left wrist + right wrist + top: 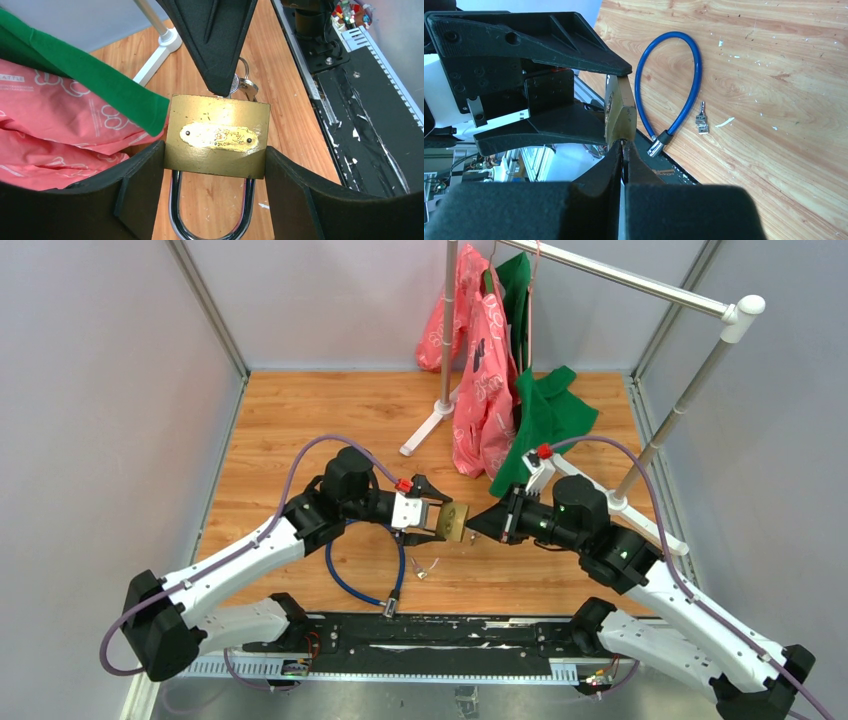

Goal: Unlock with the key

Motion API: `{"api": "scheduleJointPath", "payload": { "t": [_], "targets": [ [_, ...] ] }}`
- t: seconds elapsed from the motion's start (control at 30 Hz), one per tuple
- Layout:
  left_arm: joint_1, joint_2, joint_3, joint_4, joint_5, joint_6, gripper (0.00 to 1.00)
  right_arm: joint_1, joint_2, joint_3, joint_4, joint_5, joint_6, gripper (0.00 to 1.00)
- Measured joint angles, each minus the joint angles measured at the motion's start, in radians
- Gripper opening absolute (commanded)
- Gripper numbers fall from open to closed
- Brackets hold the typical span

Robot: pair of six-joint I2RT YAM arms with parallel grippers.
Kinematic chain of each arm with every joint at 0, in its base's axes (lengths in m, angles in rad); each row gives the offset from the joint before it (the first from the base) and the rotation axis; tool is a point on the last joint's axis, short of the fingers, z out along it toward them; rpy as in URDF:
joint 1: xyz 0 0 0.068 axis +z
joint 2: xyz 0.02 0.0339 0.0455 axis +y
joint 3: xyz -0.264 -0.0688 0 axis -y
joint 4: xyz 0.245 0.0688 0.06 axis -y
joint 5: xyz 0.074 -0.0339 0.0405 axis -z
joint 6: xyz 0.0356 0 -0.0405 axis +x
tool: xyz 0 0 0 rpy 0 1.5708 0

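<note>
Bare wooden tabletop (270,430) lies open on the far left. Nearer the bases than the padlock (455,521), a blue cable lock (668,34) and loose keys (428,567) clutter the boards; beyond, rack foot (430,425) and pink bags (480,390) block passage.

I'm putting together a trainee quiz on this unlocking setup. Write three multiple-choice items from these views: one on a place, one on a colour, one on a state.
1. Where is the brass padlock?
A. flat on the table
B. between the left gripper's fingers
C. in a box

2. What colour is the cable lock lying on the table?
A. blue
B. red
C. yellow

3. How does the right gripper stand?
A. wide open
B. shut on the key
C. open around the cable lock

Answers:
1 B: the left wrist view shows both fingers against the padlock's sides.
2 A: its loop is blue against the wood.
3 B: its fingers are pinched together on the key at the padlock's end.
</note>
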Motion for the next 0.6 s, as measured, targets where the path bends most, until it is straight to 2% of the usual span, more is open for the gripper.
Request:
{"api": "scheduleJointPath", "payload": {
  "t": [0.3,0.6],
  "targets": [
    [0.0,-0.004,-0.001,-0.046,-0.007,0.052,0.0,0.001,0.004,-0.037,0.046,-0.026,-0.03,0.0],
    [-0.001,-0.009,-0.028,-0.026,-0.061,0.073,0.0,0.001,0.02,-0.053,0.064,0.008,0.02,0.0]
  ]
}}
